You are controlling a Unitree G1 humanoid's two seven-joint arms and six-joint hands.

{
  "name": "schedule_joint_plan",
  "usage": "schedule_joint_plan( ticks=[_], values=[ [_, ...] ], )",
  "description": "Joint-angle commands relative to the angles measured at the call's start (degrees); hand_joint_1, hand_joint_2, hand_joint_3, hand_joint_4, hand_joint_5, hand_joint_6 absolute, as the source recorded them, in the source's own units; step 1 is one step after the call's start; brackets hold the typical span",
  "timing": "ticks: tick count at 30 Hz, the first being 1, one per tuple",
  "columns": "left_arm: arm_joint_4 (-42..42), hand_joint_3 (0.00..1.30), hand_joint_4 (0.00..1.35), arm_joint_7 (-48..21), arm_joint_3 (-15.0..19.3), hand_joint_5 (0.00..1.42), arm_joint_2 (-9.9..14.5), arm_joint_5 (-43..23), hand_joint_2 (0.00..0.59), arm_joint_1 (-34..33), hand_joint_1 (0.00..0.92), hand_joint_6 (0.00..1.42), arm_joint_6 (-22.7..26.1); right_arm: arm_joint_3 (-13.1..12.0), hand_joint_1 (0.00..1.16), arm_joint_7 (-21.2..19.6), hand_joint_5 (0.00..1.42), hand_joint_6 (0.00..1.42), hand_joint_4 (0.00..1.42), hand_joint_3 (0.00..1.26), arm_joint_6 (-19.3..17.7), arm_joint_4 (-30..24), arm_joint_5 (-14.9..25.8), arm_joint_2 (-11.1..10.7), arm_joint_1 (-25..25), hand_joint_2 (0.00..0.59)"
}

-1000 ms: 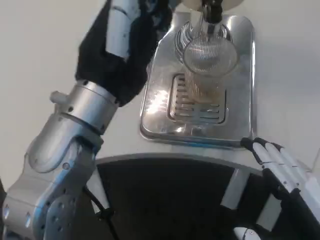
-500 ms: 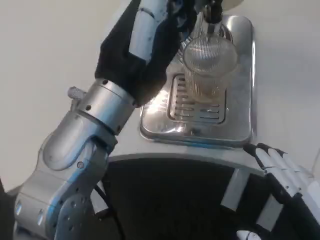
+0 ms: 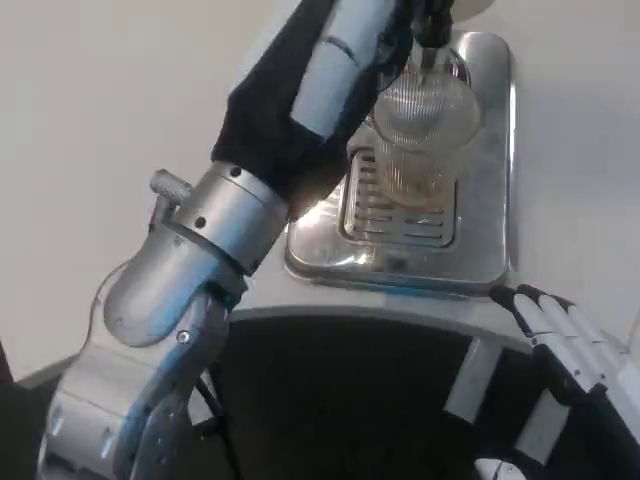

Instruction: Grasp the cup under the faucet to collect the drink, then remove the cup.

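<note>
The cup (image 3: 420,145) is seen standing upright on the slotted grate of a shiny metal drip tray (image 3: 485,200), directly beneath the dark faucet (image 3: 430,25) at the top edge of the head view. It is clear and ribbed, most likely thin plastic, so it is judged to be light, a little slippery and easily squashed if squeezed hard. A faint amber tint is visible low in the cup, which suggests that some drink has been collected, though the level cannot be read with certainty.

The left robot hand (image 3: 355,50) is placed just to the left of the cup, with its black sleeve and silver forearm lying across the left edge of the drip tray. Its fingers are out of sight past the top edge of the head view, and the cup is not gripped.

The right robot hand (image 3: 575,340) is seen well below and to the right of the cup, off the drip tray, with its white and black fingers held straight and side by side and nothing held in them.

A grip around the ribbed middle of the cup wall is judged best, below the rim, where the ribs give some stiffness. Gentle pressure is called for, and the cup should be kept upright when it is drawn away from the faucet over the white tabletop (image 3: 120,120), or the drink may be spilled.
</note>
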Motion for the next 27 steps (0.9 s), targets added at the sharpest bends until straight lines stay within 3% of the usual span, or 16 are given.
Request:
schedule_joint_plan(
  ticks=[1, 10, 12, 21, 24, 27],
  values=[
    [2.50, 0.00, 0.00, -2.80, -3.47, 0.00, 2.85, 7.62, 0.254, -0.67, 0.000, 0.00, -6.27, -0.55, 0.56, -0.64, 0.00, 0.06, 0.00, 0.04, 0.02, -0.33, 0.27, 0.23, 0.29, 0.428],
    [6.20, 0.00, 0.00, -4.79, -6.88, 0.00, 6.18, 20.87, 0.260, -1.42, 0.000, 0.00, -18.27, 0.04, 0.50, -1.01, 0.00, 0.06, 0.00, 0.04, 0.43, -0.68, -0.65, 1.75, 0.09, 0.412],
    [6.10, 0.00, 0.00, -4.47, -8.09, 0.00, 8.09, 26.26, 0.261, -2.03, 0.000, 0.00, -21.11, -0.27, 0.50, -1.06, 0.00, 0.06, 0.00, 0.04, 0.61, -0.79, -0.57, 1.85, 0.11, 0.410],
    [8.24, 0.00, 0.00, -4.37, -9.91, 0.00, 11.06, 36.84, 0.263, -2.35, 0.000, 0.00, -28.67, -0.53, 0.43, -1.39, 0.00, 0.06, 0.00, 0.03, 3.13, -1.80, 0.40, 4.27, -0.18, 0.384],
    [8.64, 0.00, 0.00, -4.35, -10.08, 0.00, 11.52, 39.32, 0.264, -2.45, 0.000, 0.00, -30.59, -0.28, 0.43, -1.36, 0.00, 0.06, 0.00, 0.03, 3.87, -1.99, 0.49, 4.81, -0.57, 0.344],
    [9.09, 0.00, 0.00, -4.33, -9.95, 0.00, 11.72, 41.04, 0.265, -2.33, 0.000, 0.00, -31.52, -0.17, 0.53, -1.33, 0.00, 0.08, 0.00, 0.03, 5.01, -2.10, 0.81, 5.45, -1.61, 0.284]
  ],
)
